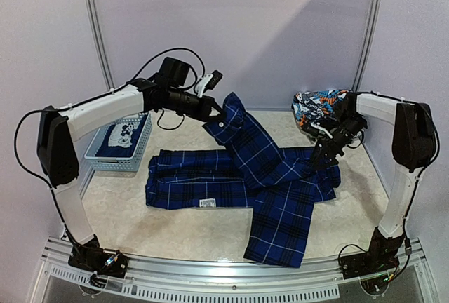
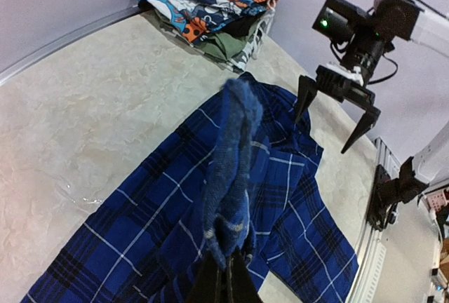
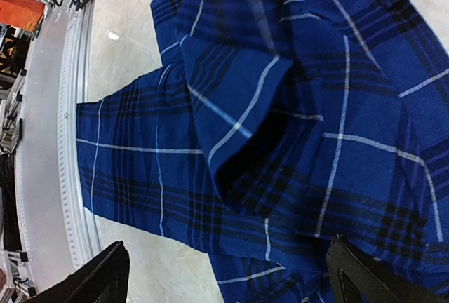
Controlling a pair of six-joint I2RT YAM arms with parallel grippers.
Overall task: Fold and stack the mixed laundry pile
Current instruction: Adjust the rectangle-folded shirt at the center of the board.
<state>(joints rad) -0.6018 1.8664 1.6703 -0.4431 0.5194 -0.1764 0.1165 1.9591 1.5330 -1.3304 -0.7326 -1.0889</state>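
A blue-and-black plaid shirt (image 1: 273, 177) lies spread across the table, one sleeve reaching toward the front edge. My left gripper (image 1: 215, 112) is shut on a cuff end of this shirt and holds it raised over the back of the table. In the left wrist view the plaid cloth (image 2: 235, 149) rises from the shut left gripper (image 2: 228, 278). My right gripper (image 1: 323, 156) hovers open over the shirt's right edge; the right wrist view shows the plaid shirt (image 3: 280, 106) below the right gripper (image 3: 231, 282), with nothing between the fingers. More of the laundry pile (image 1: 319, 105), brightly printed garments, sits at the back right.
A light-blue slotted basket (image 1: 116, 163) stands at the left and holds a navy T-shirt with a pale print (image 1: 121, 137). The printed garments (image 2: 207, 1) lie against the back wall. Bare tabletop (image 1: 196, 229) shows in front of the shirt, and a metal rail runs along the near edge.
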